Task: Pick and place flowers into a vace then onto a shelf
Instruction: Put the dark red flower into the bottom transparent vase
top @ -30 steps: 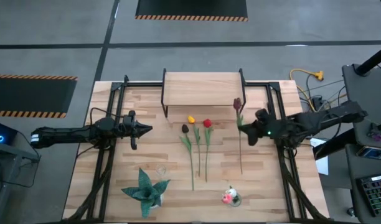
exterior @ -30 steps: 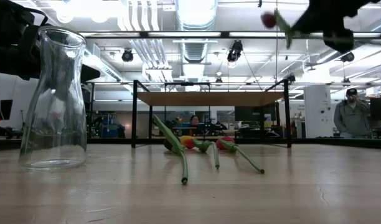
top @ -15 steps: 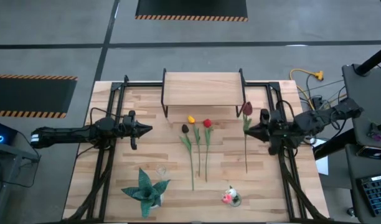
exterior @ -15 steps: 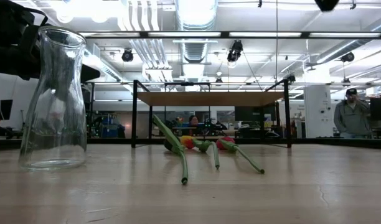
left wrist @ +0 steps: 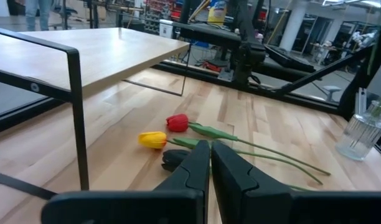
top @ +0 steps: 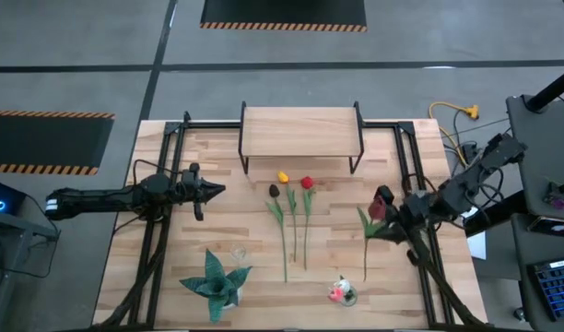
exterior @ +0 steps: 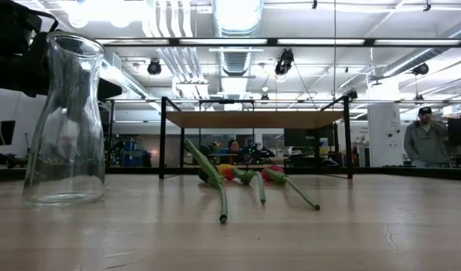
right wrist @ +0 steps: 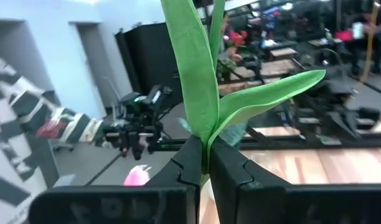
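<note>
My right gripper (top: 393,219) is over the table's right part, shut on a maroon tulip (top: 378,205) with green leaves (right wrist: 197,74). Three more flowers lie flat on the table in front of the shelf (top: 300,132): yellow (top: 282,176), red (top: 307,183) and black (top: 274,191), their stems running toward the near edge. The clear glass vase (exterior: 65,120) stands upright near the table's near edge (top: 238,254). My left gripper (top: 208,191) waits shut at the table's left, touching nothing. My right gripper pinches the maroon tulip's stem between its two fingers, right where the leaves branch off (right wrist: 205,149). The fingers come about level from the table's right and lie across the stem. The tulip is lifted clear of the table, its stem end (top: 365,275) toward the near edge.
A spiky teal plant (top: 214,282) stands at the near left. A small ribbed glass vase with a pink flower (top: 340,292) stands near the front edge, right of centre. Black rails (top: 420,267) run along the table on both sides. A person (exterior: 424,143) stands in the room beyond.
My right gripper has carried the maroon tulip up and toward the table's near edge, rolling its wrist on the way. It has risen out of the low view. The tulip's head has gone from beside the shelf's right leg to mid-table.
</note>
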`<state>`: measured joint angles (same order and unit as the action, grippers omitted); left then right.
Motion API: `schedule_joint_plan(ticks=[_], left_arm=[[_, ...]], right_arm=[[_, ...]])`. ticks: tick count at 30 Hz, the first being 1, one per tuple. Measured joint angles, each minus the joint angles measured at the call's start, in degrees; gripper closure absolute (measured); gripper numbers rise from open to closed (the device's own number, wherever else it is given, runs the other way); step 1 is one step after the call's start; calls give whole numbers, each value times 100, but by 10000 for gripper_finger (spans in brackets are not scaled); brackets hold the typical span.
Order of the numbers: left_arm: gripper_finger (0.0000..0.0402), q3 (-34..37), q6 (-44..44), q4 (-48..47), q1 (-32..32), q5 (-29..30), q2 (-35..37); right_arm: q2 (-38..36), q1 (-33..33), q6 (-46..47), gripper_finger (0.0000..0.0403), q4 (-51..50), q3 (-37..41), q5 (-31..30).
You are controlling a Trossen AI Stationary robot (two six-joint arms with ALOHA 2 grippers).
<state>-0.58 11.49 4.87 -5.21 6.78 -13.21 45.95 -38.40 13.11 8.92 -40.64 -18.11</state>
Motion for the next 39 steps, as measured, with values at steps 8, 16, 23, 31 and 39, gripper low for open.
schedule_joint_plan(ticks=[8, 16, 23, 31, 39], left_arm=[[402, 0, -1, 0, 0, 128, 0], [402, 0, 0, -1, -2, 128, 0], [402, 0, 1, -1, -2, 128, -7], [402, -2, 2, 0, -2, 128, -7], [402, -2, 2, -1, -2, 128, -7]], right_arm=[[657, -347, -902, 394, 753, 4, 6], [1175, -500, -787, 394, 1120, 4, 26], [1616, -600, -1116, 394, 1421, 4, 65], [2007, -600, -1100, 394, 1413, 7, 174], [2153, -583, -615, 384, 1418, 20, 462]])
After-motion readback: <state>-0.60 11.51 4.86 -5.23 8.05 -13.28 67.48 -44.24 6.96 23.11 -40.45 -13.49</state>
